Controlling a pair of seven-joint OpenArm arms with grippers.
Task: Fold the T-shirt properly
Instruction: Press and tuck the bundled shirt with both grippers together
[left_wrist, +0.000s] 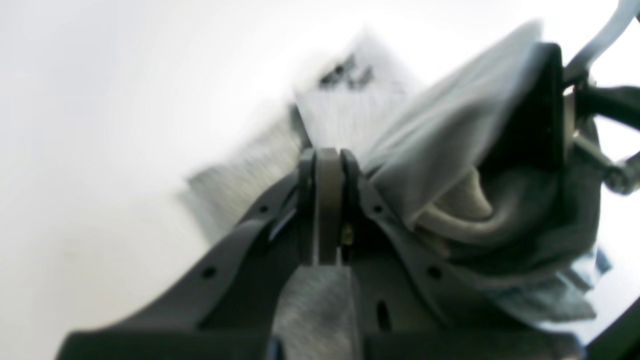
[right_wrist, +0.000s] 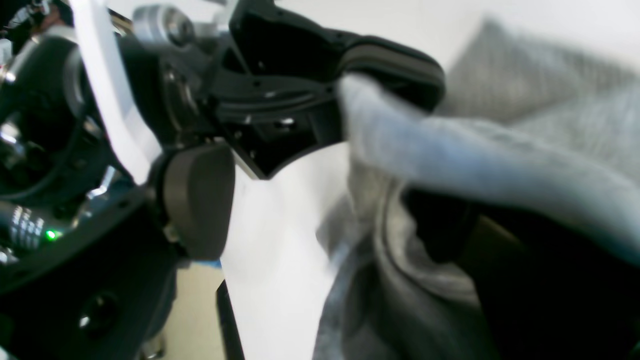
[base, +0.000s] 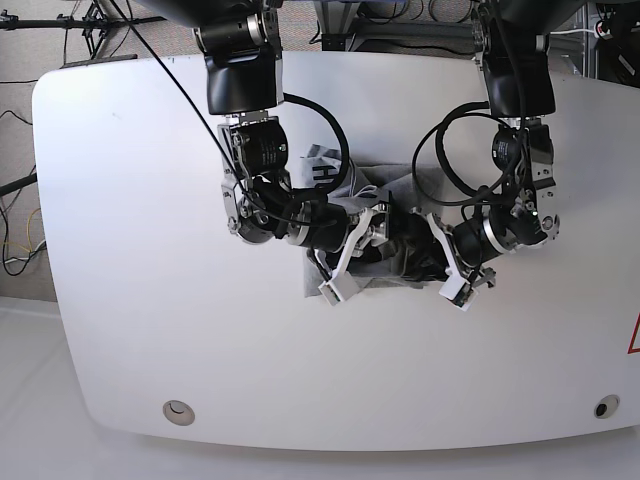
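The grey T-shirt (base: 392, 186) lies crumpled in a heap at the middle of the white table (base: 150, 300), its black lettering (base: 322, 172) showing at the heap's far left. Both grippers meet over it. My left gripper (left_wrist: 327, 200) is shut on a fold of the T-shirt (left_wrist: 440, 150), and the cloth stretches away from its tips. My right gripper (right_wrist: 325, 215) stands open. One pad (right_wrist: 200, 200) of it is bare, and the T-shirt (right_wrist: 500, 165) drapes over its other finger. In the base view the left gripper (base: 412, 246) and the right gripper (base: 378, 236) are close together.
Both arms reach in from the table's far edge, with black cables looping above the shirt. Two round holes (base: 178, 410) (base: 603, 408) sit near the front edge. A red mark (base: 634, 335) is at the right edge. Stands and wires crowd the floor behind the table.
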